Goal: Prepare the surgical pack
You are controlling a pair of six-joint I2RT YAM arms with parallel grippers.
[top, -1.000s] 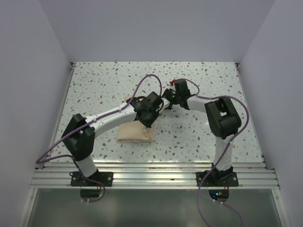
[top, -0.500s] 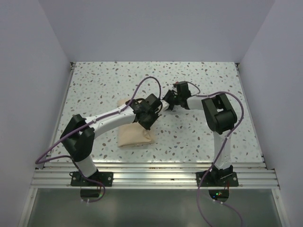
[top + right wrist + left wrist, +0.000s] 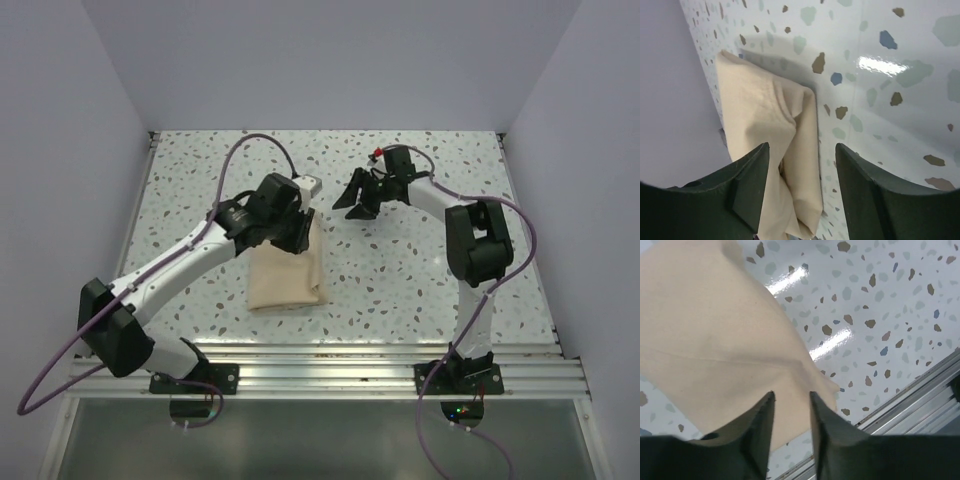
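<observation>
The pack [image 3: 285, 272] is lying as a folded tan parcel on the table [image 3: 430, 270], down toward 7 o'clock from the middle and just ahead of the near rail. The long side is running from 12 to 6.

The left gripper [image 3: 298, 232] is hovering over the parcel's 12 o'clock end. The right gripper [image 3: 352, 205] is hanging out at about 1 o'clock from it, over bare table.

From where I'm standing the folding looks unfinished, so this reads as a stage between holds. To do it well, both arms want to be going back to the parcel. A sideways drag here could catch the top flap and pull a fold open. The layered edge showing in the right wrist view looks like the one to watch. It is sitting a little puffed, so a light press along it might help if it starts lifting.

Now the fingers. In the left wrist view the left fingers [image 3: 760, 430] are standing narrowly apart, with tan wrap showing through the gap and nothing clamped between them. I can't tell whether the tips are brushing the cloth. In the right wrist view the right fingers [image 3: 747, 185] are spread wide. The parcel is showing between them but well beyond, so they are holding nothing and touching nothing.
</observation>
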